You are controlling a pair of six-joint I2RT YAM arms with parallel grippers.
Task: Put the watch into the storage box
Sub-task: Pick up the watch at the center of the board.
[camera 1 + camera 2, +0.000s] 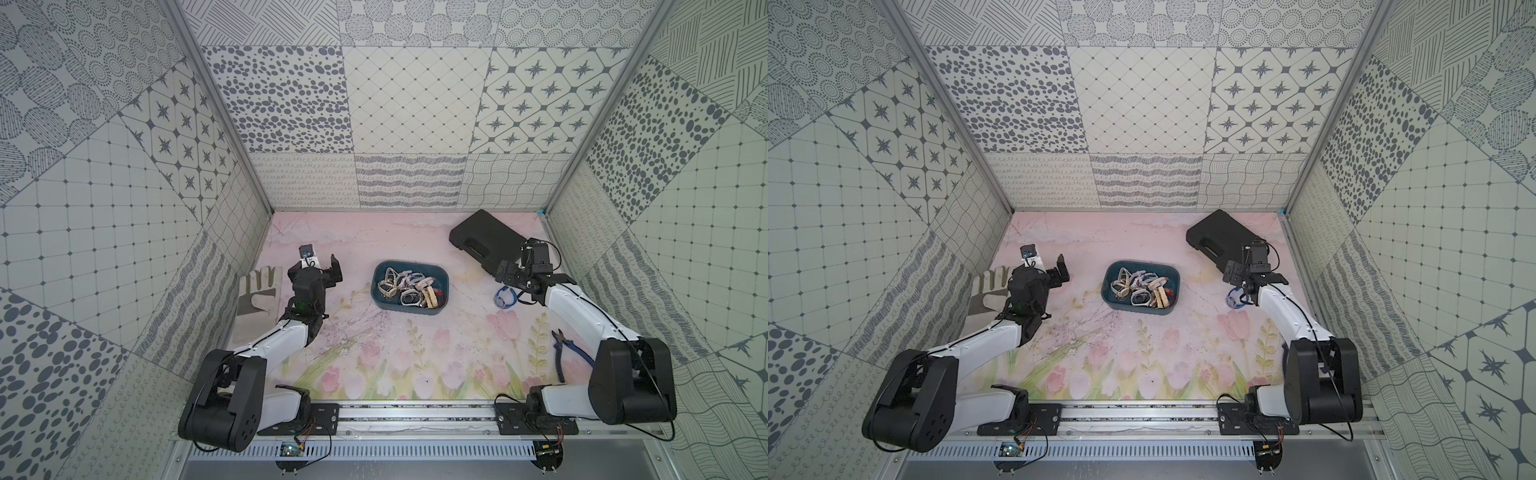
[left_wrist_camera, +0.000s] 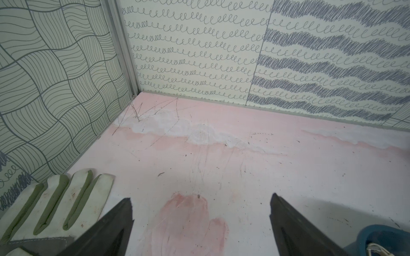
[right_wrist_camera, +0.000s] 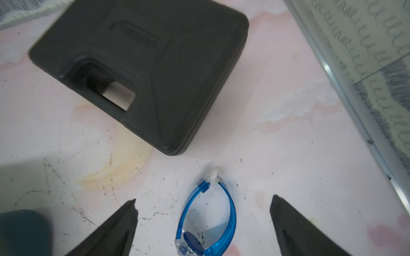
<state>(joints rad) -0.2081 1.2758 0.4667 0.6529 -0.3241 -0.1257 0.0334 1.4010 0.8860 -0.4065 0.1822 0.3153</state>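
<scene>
- Right arm: elbow raised near the near right corner of the table (image 1: 374, 353), forearm sloping toward the far edge, wrist tipped down.
- Right gripper (image 3: 204, 199): fingers spread wide, one on each side of the blue watch (image 3: 230, 206), both clear of it.
- The watch lies on the table near the right edge, apart from the storage box (image 1: 376, 274) at mid-table. I see other watches (image 1: 409, 286) heaped in there.
- Left arm: forearm angled toward the far left corner. Left gripper (image 2: 201, 197) is wide with nothing between its fingers, beside a glove (image 1: 257, 291).
- Black case (image 1: 478, 235) sits at the far right corner, just beyond the watch.
</scene>
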